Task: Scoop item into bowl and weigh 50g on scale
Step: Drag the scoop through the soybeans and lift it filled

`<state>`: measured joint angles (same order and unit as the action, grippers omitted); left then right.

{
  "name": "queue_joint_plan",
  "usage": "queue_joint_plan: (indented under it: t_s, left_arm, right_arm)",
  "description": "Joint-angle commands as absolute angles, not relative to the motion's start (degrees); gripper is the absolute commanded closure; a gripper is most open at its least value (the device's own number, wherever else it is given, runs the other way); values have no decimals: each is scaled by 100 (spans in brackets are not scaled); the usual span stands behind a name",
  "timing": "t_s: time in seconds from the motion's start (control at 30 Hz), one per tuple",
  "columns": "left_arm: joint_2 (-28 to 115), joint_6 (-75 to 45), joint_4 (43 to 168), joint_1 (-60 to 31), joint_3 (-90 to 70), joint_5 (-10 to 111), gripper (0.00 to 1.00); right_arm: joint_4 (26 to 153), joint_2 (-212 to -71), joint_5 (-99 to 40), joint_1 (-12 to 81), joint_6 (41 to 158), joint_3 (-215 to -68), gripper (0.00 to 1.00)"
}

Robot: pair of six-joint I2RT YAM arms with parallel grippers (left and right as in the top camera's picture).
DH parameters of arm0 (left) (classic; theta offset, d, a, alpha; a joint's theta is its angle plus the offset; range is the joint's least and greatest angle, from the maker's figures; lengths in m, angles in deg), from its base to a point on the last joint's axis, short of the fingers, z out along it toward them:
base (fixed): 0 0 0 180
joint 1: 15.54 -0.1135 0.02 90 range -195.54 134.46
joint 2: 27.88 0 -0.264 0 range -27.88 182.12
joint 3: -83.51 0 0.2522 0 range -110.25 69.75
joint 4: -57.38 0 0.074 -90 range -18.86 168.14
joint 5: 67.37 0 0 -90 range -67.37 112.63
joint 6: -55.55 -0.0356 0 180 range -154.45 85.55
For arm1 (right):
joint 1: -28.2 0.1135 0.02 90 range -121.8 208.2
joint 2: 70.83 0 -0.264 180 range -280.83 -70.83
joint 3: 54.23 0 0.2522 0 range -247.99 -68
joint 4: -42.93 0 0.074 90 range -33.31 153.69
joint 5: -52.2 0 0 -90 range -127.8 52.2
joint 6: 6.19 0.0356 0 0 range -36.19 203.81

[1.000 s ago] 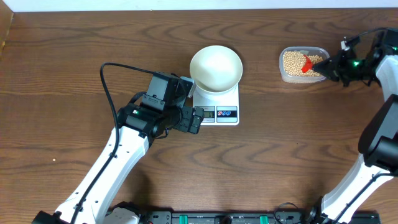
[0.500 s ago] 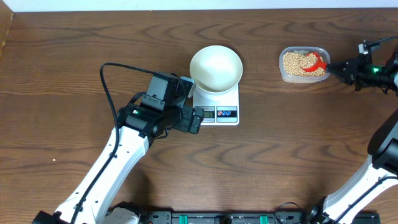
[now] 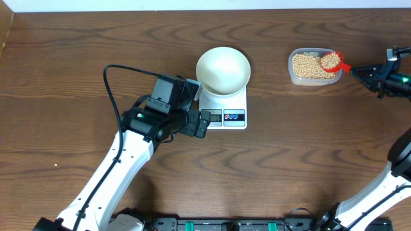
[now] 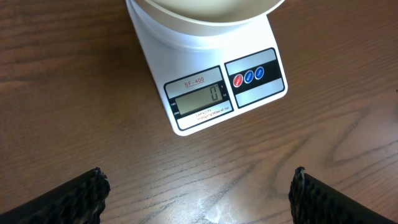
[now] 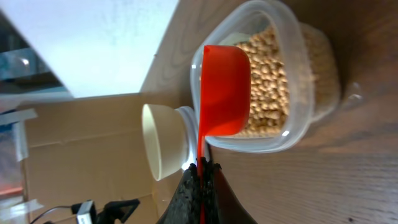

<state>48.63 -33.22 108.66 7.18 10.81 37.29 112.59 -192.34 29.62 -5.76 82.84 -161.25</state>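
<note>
The white bowl (image 3: 223, 69) stands on the scale (image 3: 226, 114) and looks empty from overhead. The scale's display (image 4: 199, 96) reads 0. The item, tan beans (image 3: 308, 64), fills a clear tub (image 3: 302, 78) at the back right. A red scoop (image 3: 332, 61), heaped with beans, hovers over the tub's right end. My right gripper (image 3: 361, 69) is shut on its thin handle, as the right wrist view shows (image 5: 202, 171), with the scoop (image 5: 225, 90) above the beans (image 5: 270, 74). My left gripper (image 3: 203, 123) stands open at the scale's front left, fingers wide (image 4: 81, 199), holding nothing.
A black cable (image 3: 109, 83) loops from the left arm over the table's left half. A black rail (image 3: 225, 226) runs along the front edge. Beyond the table, the right wrist view shows a cardboard box (image 5: 74, 155).
My right gripper has drawn back to the right, and the red scoop has come up out of the beans, turned level with a load. The left arm has not moved.
</note>
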Motion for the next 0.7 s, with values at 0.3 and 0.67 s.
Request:
queue_joint_plan:
  t_s: [0.3,0.67]
  left_arm:
    - [4911,-3381,10881,731,1088,3670,5]
    - [4911,-3381,10881,731,1088,3667,5]
  right_arm:
    - [11296,-19278,4046,-526,7598,-16099,99]
    - [11152,-19278,4441,60,7705,-16099,99]
